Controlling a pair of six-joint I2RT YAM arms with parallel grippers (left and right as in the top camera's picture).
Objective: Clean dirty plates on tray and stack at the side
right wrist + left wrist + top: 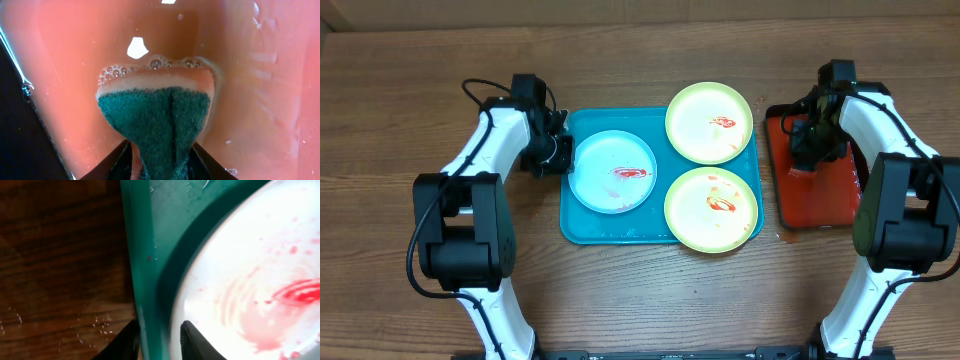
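Observation:
The turquoise tray [575,225] lies mid-table and holds three plates with red sauce smears. The pale blue-white plate [612,171] is at its left. One yellow-green plate [709,122] is at the back right and another [712,208] at the front right. My left gripper [563,155] is at the tray's left rim. In the left wrist view its fingers [159,340] straddle the tray rim [140,255], beside the blue-white plate [250,255]. My right gripper [807,150] is over the red tray, shut [160,160] on a green-and-orange sponge [155,115] with foam at its tip.
A smaller red tray [820,205] with a dark rim stands right of the turquoise tray. It holds soapy water [75,50]. Bare wooden table [640,300] surrounds both trays. Small white specks lie on the wood by the left gripper [100,325].

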